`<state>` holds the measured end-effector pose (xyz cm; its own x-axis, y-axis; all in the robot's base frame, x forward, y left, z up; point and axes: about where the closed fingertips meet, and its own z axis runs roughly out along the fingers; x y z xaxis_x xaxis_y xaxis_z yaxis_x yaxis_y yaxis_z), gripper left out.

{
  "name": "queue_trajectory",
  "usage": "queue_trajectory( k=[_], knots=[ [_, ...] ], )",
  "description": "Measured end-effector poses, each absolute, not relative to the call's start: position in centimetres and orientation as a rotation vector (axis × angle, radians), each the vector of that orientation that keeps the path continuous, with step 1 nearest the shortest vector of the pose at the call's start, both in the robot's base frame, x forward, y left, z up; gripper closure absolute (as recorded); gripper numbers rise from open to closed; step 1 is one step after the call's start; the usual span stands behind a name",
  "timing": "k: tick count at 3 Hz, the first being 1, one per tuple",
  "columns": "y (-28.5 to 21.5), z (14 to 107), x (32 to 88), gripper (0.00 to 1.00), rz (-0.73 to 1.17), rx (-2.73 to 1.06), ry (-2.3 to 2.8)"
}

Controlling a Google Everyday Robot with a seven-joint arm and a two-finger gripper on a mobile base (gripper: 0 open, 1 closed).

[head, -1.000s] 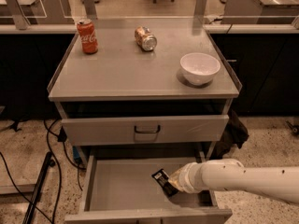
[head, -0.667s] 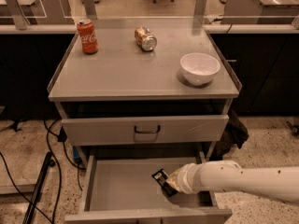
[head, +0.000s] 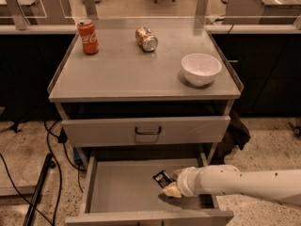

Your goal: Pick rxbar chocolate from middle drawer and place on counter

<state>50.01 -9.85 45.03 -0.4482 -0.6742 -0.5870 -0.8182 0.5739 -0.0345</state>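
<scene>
Step in hand: the grasp, judged from the white robot arm [head: 240,185] reaching from the right into the open wide grey metal middle drawer [head: 124,192].
Gripper: the cream two-finger gripper [head: 169,187] sits low over the drawer floor at its right side; it is apart.
Task item: the small black-wrapped rxbar chocolate [head: 162,178] lies tilted in the drawer, right at the gripper's tip; contact cannot be confirmed.
Destination: the broad flat grey metal counter [head: 127,72] carries an upright red can [head: 88,36], a tan can on its side [head: 146,39] and a white bowl [head: 201,68], with bare surface at centre.
Next move: probably secure the bar, lift clear of the closed drawer front above [head: 146,131], then carry to the counter's bare middle.
</scene>
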Motion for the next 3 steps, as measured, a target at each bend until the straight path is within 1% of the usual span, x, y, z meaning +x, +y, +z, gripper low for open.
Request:
queue_trajectory(
  k=[3],
  knots=[
    [-10.5,40.0,51.0,0.29,0.396,-1.103,2.316]
  ],
)
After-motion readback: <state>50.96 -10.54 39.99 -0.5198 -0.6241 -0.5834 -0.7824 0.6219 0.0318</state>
